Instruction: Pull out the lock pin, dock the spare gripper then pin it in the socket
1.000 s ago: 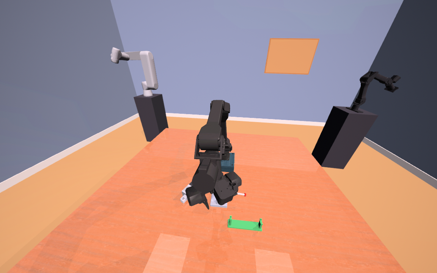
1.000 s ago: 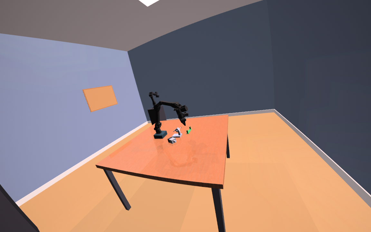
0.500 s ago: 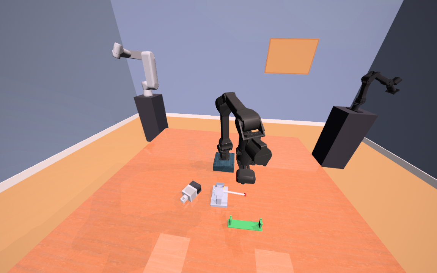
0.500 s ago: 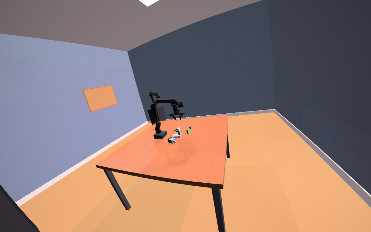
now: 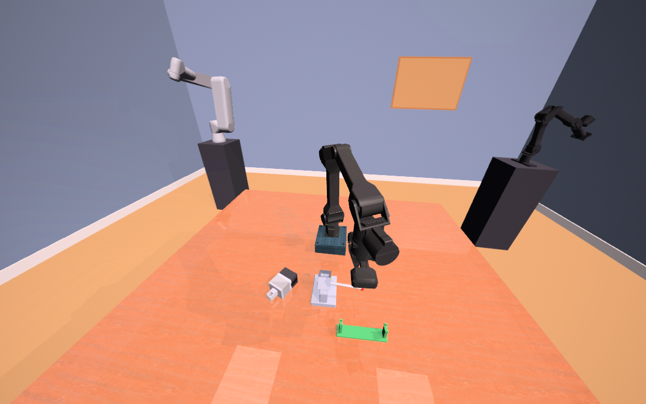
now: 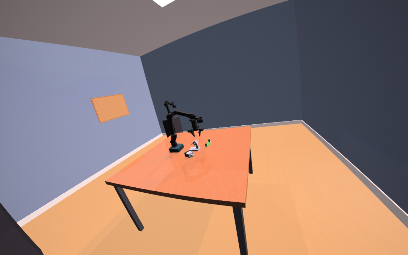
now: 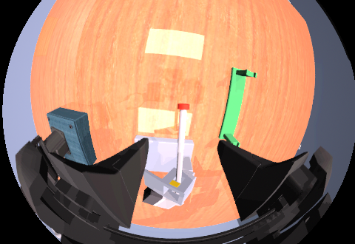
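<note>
One pin point(image 5: 345, 285) point(image 6: 198, 140) point(image 7: 181, 144), white with a red head, juts from the socket of the mount point(image 5: 323, 296) point(image 6: 195, 148) point(image 7: 164, 153), on the side away from the spare gripper point(image 5: 280, 284) point(image 6: 188, 154) point(image 7: 151, 197). The tool point(image 5: 364, 278) point(image 6: 197, 136) point(image 7: 185, 145) hangs above the mount, its fingers parted with nothing between them. The pin lies below it; seen from the wrist, the shaft runs between the fingers, its long axis roughly square to the line joining their tips. That should suit a pinch across the shaft: the coming move looks to be a descent, then a straight pull along the pin, away from the mount. Coming down askew could knock the socket or bend the pull off line. Docking and locking remain undone.

The wooden surface point(image 5: 430, 311) point(image 6: 183, 177) point(image 7: 111, 70) carries the mount, with the arm's blue base block point(image 5: 330, 247) point(image 6: 176, 148) point(image 7: 79, 129) to one side of it and a green cradle point(image 5: 363, 332) point(image 6: 208, 144) point(image 7: 233, 107) to the other. Beyond the mount, an orange panel point(image 5: 431, 83) point(image 6: 110, 108) marks the blue wall.
</note>
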Tool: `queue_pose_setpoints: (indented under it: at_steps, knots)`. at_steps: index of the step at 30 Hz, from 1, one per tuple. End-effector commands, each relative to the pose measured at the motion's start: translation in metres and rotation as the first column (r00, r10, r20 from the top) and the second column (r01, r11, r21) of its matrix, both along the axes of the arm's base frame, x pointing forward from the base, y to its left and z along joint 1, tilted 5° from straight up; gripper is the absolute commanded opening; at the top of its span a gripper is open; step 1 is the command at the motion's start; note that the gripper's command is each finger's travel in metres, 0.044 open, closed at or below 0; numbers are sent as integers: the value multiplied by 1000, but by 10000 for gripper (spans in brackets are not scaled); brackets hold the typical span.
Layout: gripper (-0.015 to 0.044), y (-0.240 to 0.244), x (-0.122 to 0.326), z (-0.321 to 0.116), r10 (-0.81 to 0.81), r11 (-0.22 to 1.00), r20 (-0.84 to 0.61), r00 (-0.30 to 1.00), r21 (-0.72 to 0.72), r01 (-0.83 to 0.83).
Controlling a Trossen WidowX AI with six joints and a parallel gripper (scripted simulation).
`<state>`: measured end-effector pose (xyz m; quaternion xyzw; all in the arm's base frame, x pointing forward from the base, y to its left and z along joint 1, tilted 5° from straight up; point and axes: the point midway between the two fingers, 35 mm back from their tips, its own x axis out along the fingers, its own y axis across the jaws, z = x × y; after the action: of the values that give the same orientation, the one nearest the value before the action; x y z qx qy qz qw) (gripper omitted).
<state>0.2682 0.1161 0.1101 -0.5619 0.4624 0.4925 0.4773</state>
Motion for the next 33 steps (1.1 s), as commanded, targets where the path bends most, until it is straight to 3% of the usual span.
queue_pose_setpoints:
  at_steps: [1,33]
  knots:
    - [300,0,1,-13,2,1000,-4,1000,1,-2]
    - [300,-4,7,-64,2,1000,-4,1000,0,-2]
